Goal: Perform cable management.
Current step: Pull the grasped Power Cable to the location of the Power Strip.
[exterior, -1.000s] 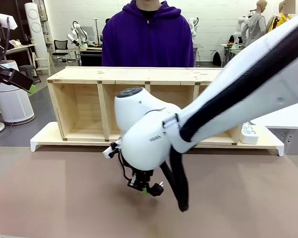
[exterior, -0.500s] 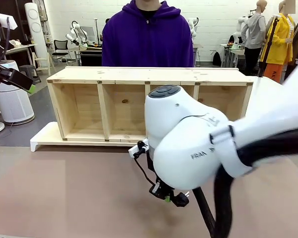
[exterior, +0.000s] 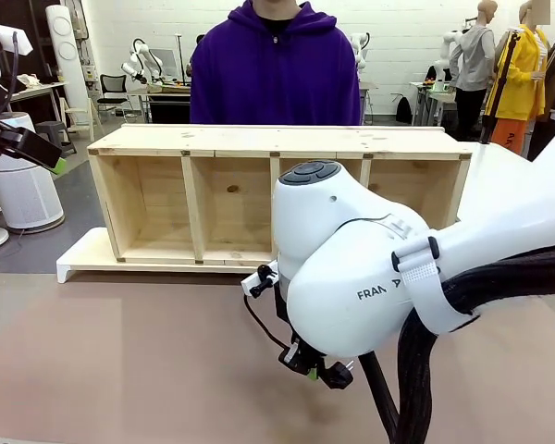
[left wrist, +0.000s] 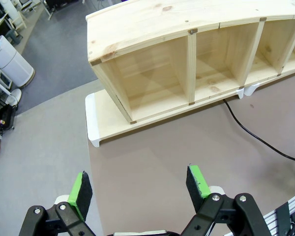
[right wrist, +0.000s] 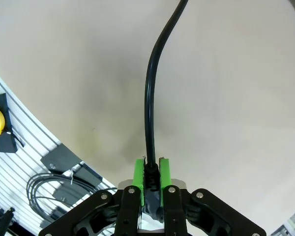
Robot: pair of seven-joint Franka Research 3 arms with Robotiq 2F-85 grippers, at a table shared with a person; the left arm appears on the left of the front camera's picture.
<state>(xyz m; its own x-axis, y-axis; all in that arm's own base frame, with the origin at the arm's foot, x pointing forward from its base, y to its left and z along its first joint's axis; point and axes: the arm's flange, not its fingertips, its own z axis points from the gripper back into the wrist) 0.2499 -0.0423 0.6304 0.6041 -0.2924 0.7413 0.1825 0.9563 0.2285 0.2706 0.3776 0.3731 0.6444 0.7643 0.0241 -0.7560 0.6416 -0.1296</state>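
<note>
One cable [right wrist: 148, 98], black and thin, is pinched near its end between the green pads [right wrist: 137, 173] of the right gripper [right wrist: 151, 172], which is closed tight on it. From the pads the cable runs away from the gripper in a gentle bend over the bare brown worktop [right wrist: 226, 98]. In the front view the right gripper [exterior: 316, 364] hangs just above the worktop [exterior: 120, 370], about midway along its near edge, with the plug [exterior: 337, 374] poking out beside its fingers; whether the plug touches the surface is hard to say, since the big white arm blocks much of that spot.

In the left wrist view the cable [left wrist: 258, 140] runs from the foot of the wooden shelf [left wrist: 187, 29] up to the right gripper at the picture's right edge.

The wooden shelf [exterior: 277, 139] stands along the worktop's far edge on a white board [exterior: 83, 254], its open compartments facing the robot. A person [exterior: 273, 74] in a purple hoodie stands behind it.

The left gripper [left wrist: 137, 184] is open, pads [left wrist: 80, 189] wide apart with nothing between them, raised high near the worktop's left edge [exterior: 39, 153].
</note>
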